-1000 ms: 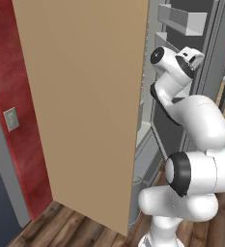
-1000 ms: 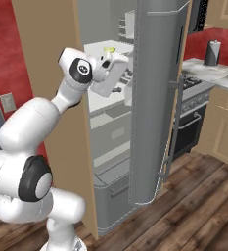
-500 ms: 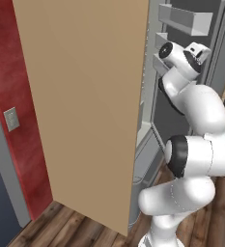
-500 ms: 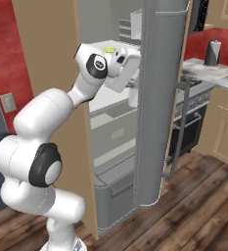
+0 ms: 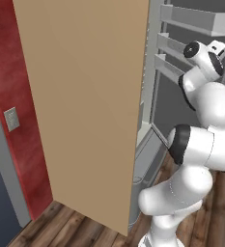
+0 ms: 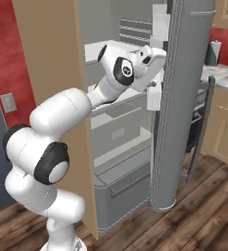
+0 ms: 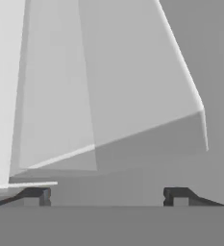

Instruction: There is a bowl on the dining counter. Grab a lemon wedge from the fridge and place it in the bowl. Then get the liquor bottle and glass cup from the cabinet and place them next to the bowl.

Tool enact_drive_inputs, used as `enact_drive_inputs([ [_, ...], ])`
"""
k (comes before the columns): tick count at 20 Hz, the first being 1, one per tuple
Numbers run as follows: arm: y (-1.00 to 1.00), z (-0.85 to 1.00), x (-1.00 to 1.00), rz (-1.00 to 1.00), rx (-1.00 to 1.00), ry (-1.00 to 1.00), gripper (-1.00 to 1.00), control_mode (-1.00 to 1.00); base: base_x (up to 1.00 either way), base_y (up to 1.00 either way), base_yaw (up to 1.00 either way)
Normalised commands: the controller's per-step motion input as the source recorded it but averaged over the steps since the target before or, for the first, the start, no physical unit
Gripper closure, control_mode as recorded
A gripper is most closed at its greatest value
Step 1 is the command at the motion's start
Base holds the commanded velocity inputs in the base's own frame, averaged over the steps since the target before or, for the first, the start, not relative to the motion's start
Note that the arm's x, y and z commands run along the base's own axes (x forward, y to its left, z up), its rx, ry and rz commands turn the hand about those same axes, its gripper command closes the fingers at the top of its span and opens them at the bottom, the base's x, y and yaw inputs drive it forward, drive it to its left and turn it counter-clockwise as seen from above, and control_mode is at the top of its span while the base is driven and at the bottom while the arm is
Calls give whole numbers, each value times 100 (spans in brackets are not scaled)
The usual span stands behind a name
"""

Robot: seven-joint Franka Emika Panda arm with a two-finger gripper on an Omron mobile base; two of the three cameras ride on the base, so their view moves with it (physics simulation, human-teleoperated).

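1. Fridge (image 6: 184, 98) stands open, its grey door swung wide beside a tan panel (image 5: 85, 106).
2. My hand (image 7: 106, 196) pushes the door further open from its inner side, fingers spread wide with nothing between them.
3. White shelves (image 6: 130, 103) and a grey drawer (image 6: 120, 171) lie below my arm.
4. Ahead of my fingertips is a pale shelf (image 7: 108, 96); I see no lemon.

You see the fridge (image 6: 189, 98) in plain grey, its shelves (image 6: 118, 51) white and its lower drawer (image 6: 125, 179) grey. Beside it, the tall panel (image 5: 85, 106) is flat light tan. The wall (image 5: 17, 87) is mottled deep red, carrying a pale grey switch plate (image 5: 11, 119). The floor (image 6: 193, 220) is brown wood planks. Your arm (image 6: 61, 117) is white with dark joints, and its fingertips (image 7: 34, 194) are dark.
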Motion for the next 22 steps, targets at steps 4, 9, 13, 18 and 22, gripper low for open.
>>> enact_drive_inputs([
  [4, -100, -9, -1, 13, 2, -13, -100, -100, 0, 0, 0],
  [9, -79, -2, -33, 10, 0, -18, -100, -100, 0, 0, 0],
  [13, -5, 0, -80, 1, 0, -18, -100, -100, 0, 0, 0],
  [18, 49, 2, -70, 0, 0, -5, -100, -100, 0, 0, 0],
  [22, 92, 14, -40, 0, 0, 0, -100, -100, 0, 0, 0],
])
